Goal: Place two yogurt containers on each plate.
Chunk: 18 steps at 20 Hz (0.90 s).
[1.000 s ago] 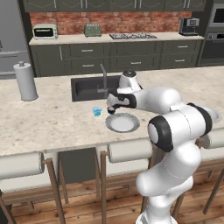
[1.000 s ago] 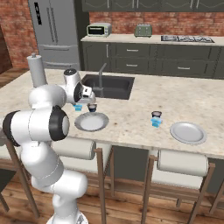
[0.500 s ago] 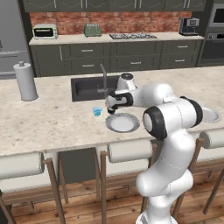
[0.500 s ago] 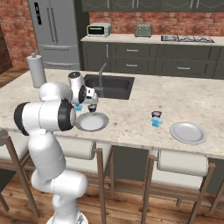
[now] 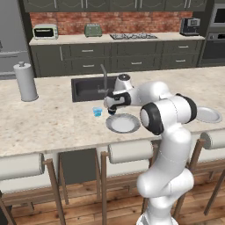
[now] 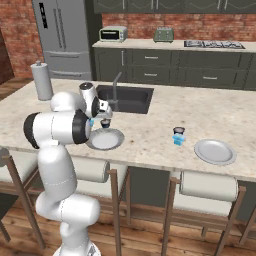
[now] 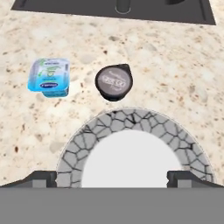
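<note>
A light blue yogurt container (image 7: pixel 49 77) and a dark yogurt container (image 7: pixel 113 81) stand on the counter just beyond a round plate (image 7: pixel 114 122) with a grey cracked-pattern rim. My gripper (image 7: pixel 113 177) hovers open over this plate (image 5: pixel 123 123), with nothing between its fingers. It hangs (image 5: pixel 111 108) above the plate's far edge, right of the blue cup (image 5: pixel 97 112). Another dark cup (image 6: pixel 178 131) and blue cup (image 6: pixel 178 141) sit together further right. Beside them lies the second plate (image 6: pixel 215 151), bare.
A dark sink (image 5: pixel 90 88) with a faucet (image 5: pixel 104 77) lies just behind the near cups. A paper towel roll (image 5: pixel 25 81) stands at the counter's left. Stools (image 5: pixel 127 151) line the front edge.
The arm's elbow and upper links have swung more upright. The hand has stayed over the plate's far edge with its jaws open. The cups and plates have not moved.
</note>
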Tool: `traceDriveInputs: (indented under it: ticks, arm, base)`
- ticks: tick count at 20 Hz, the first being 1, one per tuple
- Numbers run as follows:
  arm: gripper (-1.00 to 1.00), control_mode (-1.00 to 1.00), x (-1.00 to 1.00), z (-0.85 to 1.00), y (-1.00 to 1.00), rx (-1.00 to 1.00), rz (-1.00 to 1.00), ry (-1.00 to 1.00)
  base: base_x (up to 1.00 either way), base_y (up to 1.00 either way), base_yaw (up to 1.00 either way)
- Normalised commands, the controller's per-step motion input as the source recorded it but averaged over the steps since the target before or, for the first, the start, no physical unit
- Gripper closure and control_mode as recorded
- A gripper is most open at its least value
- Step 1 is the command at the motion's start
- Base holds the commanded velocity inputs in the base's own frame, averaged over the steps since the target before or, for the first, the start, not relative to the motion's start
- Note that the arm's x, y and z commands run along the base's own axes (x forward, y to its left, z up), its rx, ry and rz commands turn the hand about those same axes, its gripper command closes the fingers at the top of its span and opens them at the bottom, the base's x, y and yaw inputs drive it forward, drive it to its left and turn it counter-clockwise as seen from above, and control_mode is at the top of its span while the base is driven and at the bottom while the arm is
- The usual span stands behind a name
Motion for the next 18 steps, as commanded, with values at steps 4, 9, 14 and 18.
traceDriveInputs:
  ticks: [4, 9, 14, 18]
  arm:
    - [-1.00, -1.00, 0.22, -0.28, 0.00, -0.04, 0.00, 0.00]
    - [-1.00, -1.00, 0.21, -0.24, 0.00, 0.00, 0.00, 0.00]
    - [-1.00, -1.00, 0.18, -0.19, 0.00, 0.00, 0.00, 0.00]
    - [-1.00, -1.00, 0.21, -0.18, 0.00, 0.00, 0.00, 0.00]
  base:
    - [0.00, 0.00, 0.00]
    - [0.00, 0.00, 0.00]
    - [0.00, 0.00, 0.00]
    - [0.00, 0.00, 0.00]
